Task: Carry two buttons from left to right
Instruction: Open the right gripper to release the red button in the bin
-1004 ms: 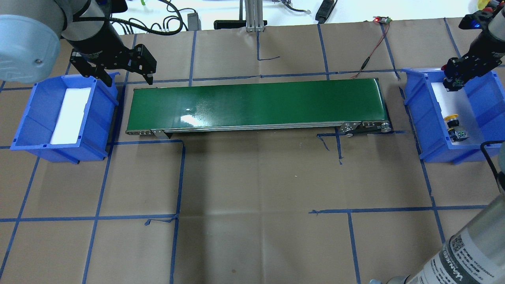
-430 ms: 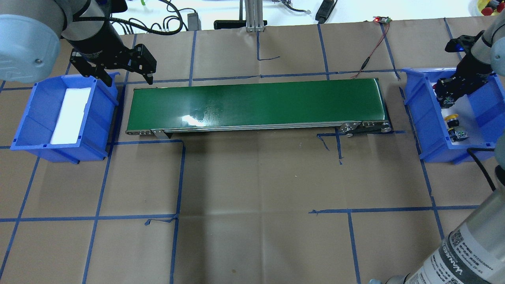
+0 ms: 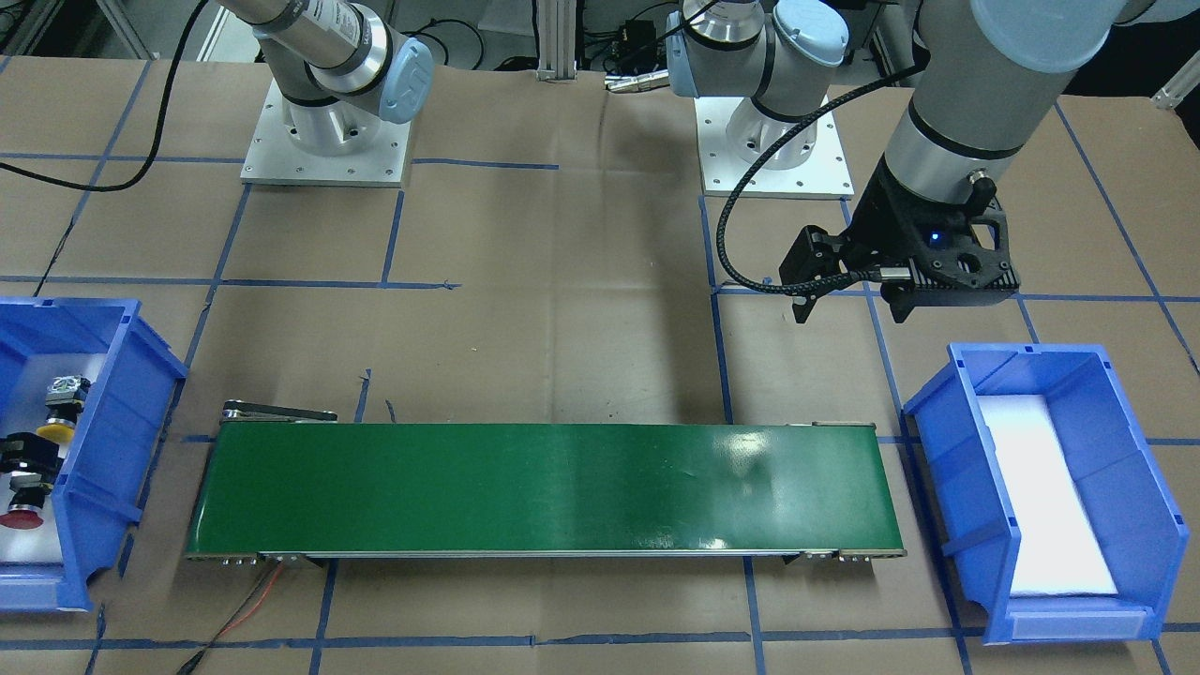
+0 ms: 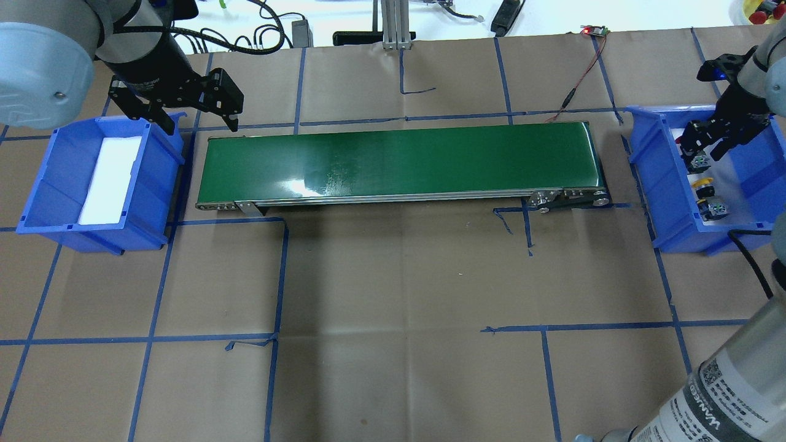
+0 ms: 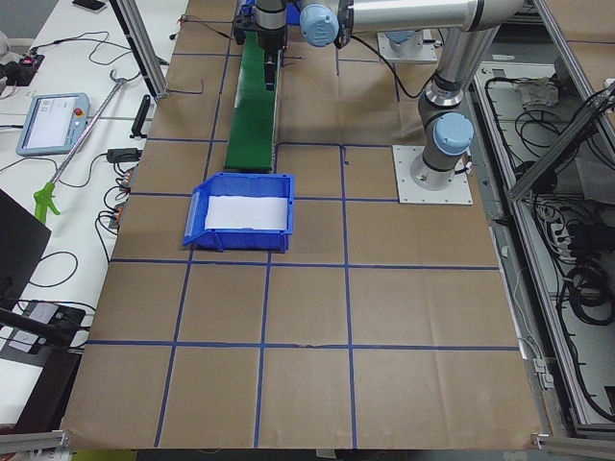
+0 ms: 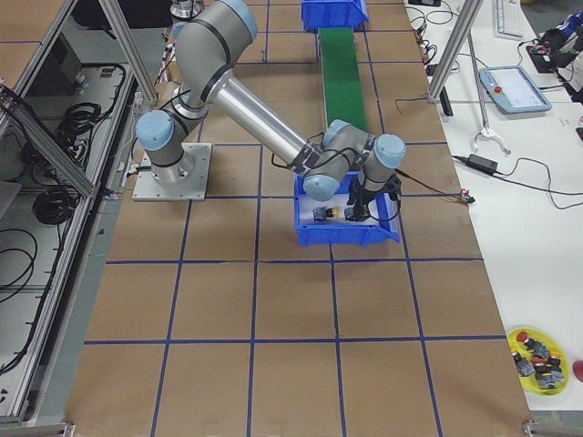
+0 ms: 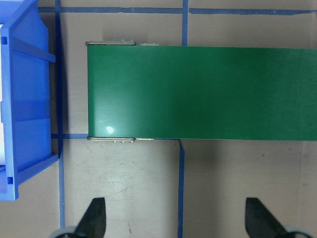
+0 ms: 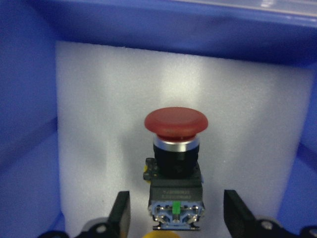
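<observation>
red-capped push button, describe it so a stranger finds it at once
Follow the long green conveyor belt to the blue plastic bin at the robot's right. On its white foam liner, pick the push button with the red mushroom cap; the push button beside it has a yellow cap.

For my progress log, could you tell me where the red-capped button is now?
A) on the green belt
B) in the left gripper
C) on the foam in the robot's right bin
C: the right wrist view shows the red-capped button lying on white foam in the blue bin.
</observation>
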`<state>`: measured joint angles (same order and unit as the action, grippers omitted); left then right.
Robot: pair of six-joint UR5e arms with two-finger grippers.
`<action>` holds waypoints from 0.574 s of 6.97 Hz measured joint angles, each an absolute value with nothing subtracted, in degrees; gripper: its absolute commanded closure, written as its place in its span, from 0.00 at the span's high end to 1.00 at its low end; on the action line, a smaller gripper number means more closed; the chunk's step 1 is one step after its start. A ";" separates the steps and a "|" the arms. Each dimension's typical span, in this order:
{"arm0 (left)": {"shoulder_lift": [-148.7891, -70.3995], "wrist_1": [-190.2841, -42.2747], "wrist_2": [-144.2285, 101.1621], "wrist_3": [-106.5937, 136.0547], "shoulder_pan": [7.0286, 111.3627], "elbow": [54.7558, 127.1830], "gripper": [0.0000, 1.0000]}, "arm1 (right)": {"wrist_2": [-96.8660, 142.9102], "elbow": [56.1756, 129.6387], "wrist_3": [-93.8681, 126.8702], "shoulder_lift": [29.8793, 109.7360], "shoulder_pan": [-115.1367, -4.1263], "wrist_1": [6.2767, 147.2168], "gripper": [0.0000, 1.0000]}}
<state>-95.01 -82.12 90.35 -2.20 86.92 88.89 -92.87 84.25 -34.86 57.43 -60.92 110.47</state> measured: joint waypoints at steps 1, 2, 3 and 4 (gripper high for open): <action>-95.05 -82.13 90.35 -2.20 86.92 88.90 1.00 | -92.86 84.07 -34.80 57.67 -60.96 110.46 0.99; -95.05 -82.14 90.33 -2.20 86.92 88.90 1.00 | -93.03 83.56 -34.72 58.32 -61.02 110.23 1.00; -95.05 -82.11 90.29 -2.20 86.92 88.89 1.00 | -93.29 82.81 -34.45 60.04 -61.20 109.43 1.00; -95.04 -82.12 90.27 -2.20 86.92 88.87 1.00 | -93.32 82.17 -33.64 63.11 -61.62 107.62 1.00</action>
<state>-95.04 -82.12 90.27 -2.20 86.92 88.87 -93.32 82.17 -33.64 63.11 -61.62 107.62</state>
